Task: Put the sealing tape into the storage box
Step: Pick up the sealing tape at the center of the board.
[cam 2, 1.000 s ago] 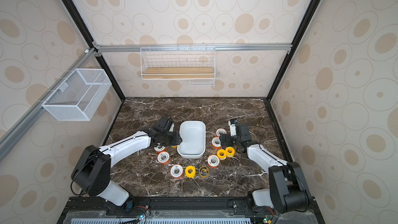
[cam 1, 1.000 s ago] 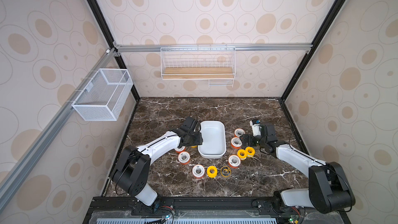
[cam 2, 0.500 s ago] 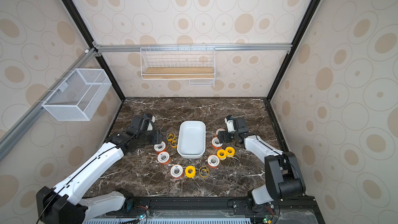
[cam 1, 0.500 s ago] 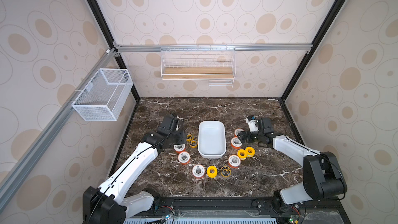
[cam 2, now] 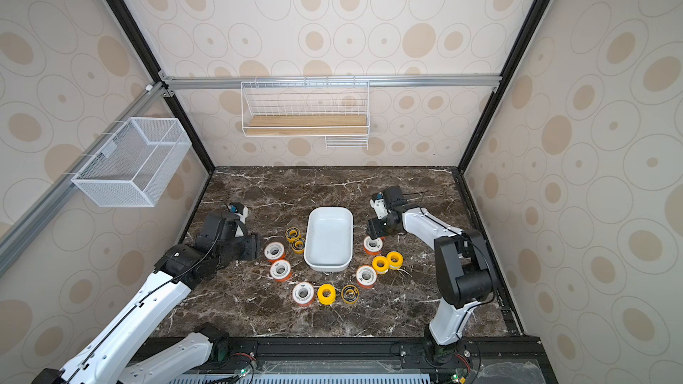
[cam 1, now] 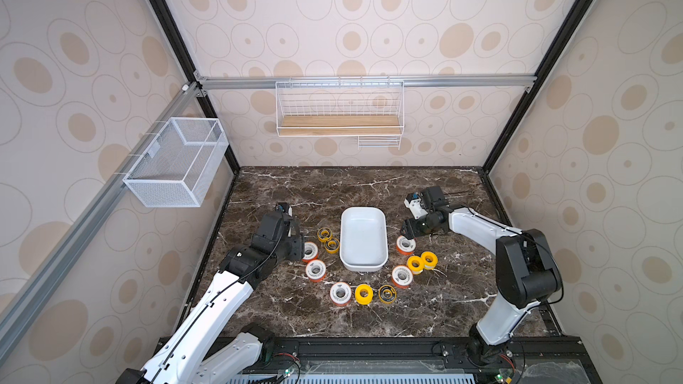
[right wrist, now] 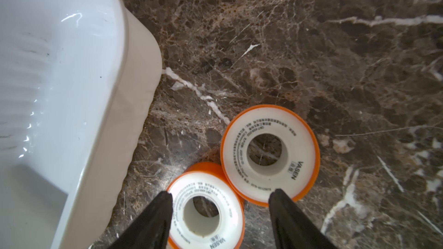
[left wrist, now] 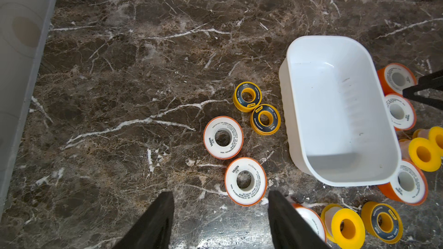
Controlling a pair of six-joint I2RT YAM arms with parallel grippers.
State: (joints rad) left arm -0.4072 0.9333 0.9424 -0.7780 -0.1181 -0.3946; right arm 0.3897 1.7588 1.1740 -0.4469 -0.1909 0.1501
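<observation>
Dark marble table (cam 1: 443, 193) under me, and dead centre on it the white storage box (cam 1: 363, 238): bare inside, not one spool in it. So the job has hardly begun, as I judge it. All the sealing tape (cam 1: 340, 293) lies out on the marble in a loose ring round the box, to its left, right and near side, none on the far side. Counting across the views I get about a dozen: white faces with orange rims, solid yellow spools (cam 1: 364, 293), and dark-faced yellow spools (cam 1: 387, 293). Every one has yet to go in. My left gripper (left wrist: 219, 194) hangs left of the box, jaws apart, nothing between them but marble, and a white-faced spool (left wrist: 245, 180) lies just past the tips. My right gripper (right wrist: 221, 191) is low at the far right of the box, jaws apart and straddling another white spool (right wrist: 206, 214). One fingertip (right wrist: 165, 200) is at its rim and the opposite one stands clear, so no grip yet, I'd say. Its neighbour (right wrist: 269, 154) sits close against it, touching or overlapping, I can't tell which. Now the blind spots: in both top views my right gripper covers the neighbour of the spool it straddles, and in the top left view my left one cuts off part of another. The right wrist view crops the straddled spool, and the label print is too small to read beyond VASEN.
</observation>
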